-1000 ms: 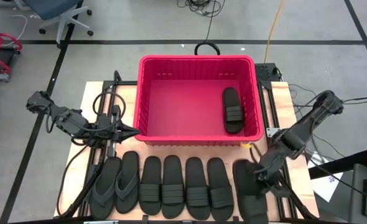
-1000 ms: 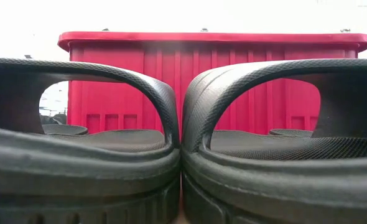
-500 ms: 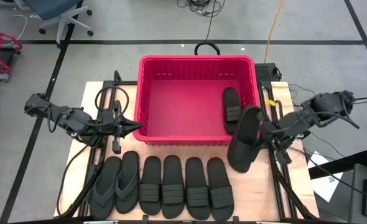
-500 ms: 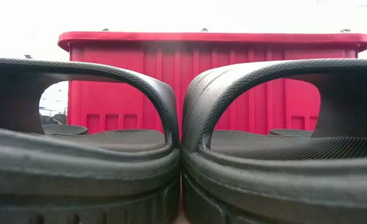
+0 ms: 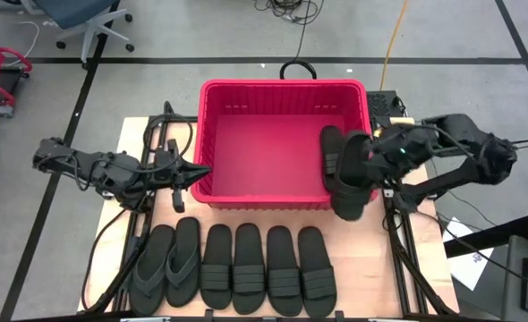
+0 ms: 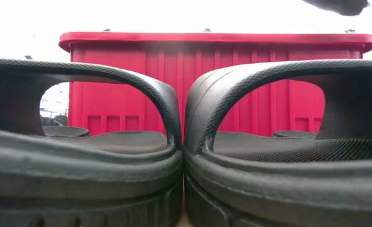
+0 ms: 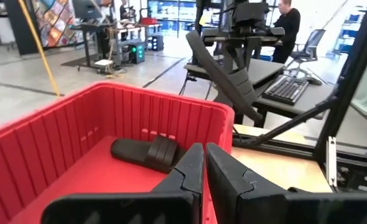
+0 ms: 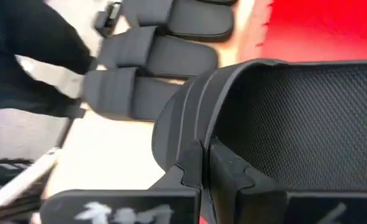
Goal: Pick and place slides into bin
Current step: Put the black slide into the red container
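Note:
The red bin (image 5: 246, 143) stands at the table's far middle, with one black slide (image 5: 333, 154) lying on its floor at the right. My right gripper (image 5: 370, 163) is shut on another black slide (image 5: 352, 183), held in the air over the bin's right wall. Several slides and two flip-flops (image 5: 237, 266) lie sole-down in a row along the near edge. My left gripper (image 5: 203, 173) is shut and empty beside the bin's near left corner. The low view shows two slides (image 6: 173, 157) close up in front of the bin (image 6: 217, 82). My right gripper pinches the slide's band strap (image 8: 193, 134) between its two fingers, coming from the table's right side. The slide is lifted clear and tilted, its length running near to far above the bin's right wall; it also shows in the left wrist view (image 7: 224, 71).
The bin's floor (image 5: 264, 148) is bare left of the slide inside it. Black cables and frame rails (image 5: 161, 152) lie left of the bin and a rail (image 5: 398, 233) runs along the right. The bare wood at the near right (image 5: 367, 268) is free.
My right gripper has lifted the slide off the table's near right corner and carried it up, toward the far edge and left, to the bin's right wall. The slide has tipped from flat to tilted. My left gripper has edged right toward the bin.

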Available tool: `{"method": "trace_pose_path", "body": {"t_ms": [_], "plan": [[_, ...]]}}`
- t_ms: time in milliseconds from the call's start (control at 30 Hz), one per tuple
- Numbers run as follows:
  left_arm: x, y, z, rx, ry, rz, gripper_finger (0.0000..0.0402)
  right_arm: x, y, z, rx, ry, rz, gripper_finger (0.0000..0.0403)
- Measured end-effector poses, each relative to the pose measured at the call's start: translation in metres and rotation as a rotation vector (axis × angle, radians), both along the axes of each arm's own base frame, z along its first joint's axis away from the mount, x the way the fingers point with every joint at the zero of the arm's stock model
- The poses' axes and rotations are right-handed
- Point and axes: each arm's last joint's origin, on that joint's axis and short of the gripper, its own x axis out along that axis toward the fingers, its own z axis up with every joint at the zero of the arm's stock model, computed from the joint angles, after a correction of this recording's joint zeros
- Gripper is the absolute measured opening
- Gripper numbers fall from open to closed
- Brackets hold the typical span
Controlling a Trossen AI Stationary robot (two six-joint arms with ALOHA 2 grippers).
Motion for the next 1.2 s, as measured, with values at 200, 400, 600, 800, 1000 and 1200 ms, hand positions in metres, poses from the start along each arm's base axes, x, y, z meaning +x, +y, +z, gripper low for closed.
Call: {"method": "trace_pose_path", "body": {"t_ms": [200, 400, 600, 800, 1000, 1200], "plan": [[0.006, 0.006, -0.003, -0.001, 0.013, 0.042, 0.0019, 0.026, -0.044, 0.002, -0.099, -0.133, -0.136, 0.0003], [0.001, 0.018, 0.001, 0.123, 0.025, 0.118, 0.0019, 0.054, -0.094, -0.005, -0.118, -0.188, -0.3, 0.0004], [-0.005, 0.03, 0.0, 0.196, 0.075, 0.239, 0.0019, 0.088, -0.134, -0.037, -0.046, -0.083, -0.325, 0.0004], [-0.013, 0.037, 0.001, 0.226, 0.098, 0.262, 0.0019, 0.11, -0.154, -0.073, 0.065, 0.027, -0.165, 0.0004], [-0.018, 0.042, 0.001, 0.224, 0.104, 0.289, 0.0019, 0.119, -0.183, -0.106, 0.085, 0.124, -0.124, 0.0004], [-0.018, 0.046, 0.001, 0.199, 0.097, 0.321, 0.0019, 0.124, -0.217, -0.141, 0.24, 0.142, -0.135, 0.0003]]}}
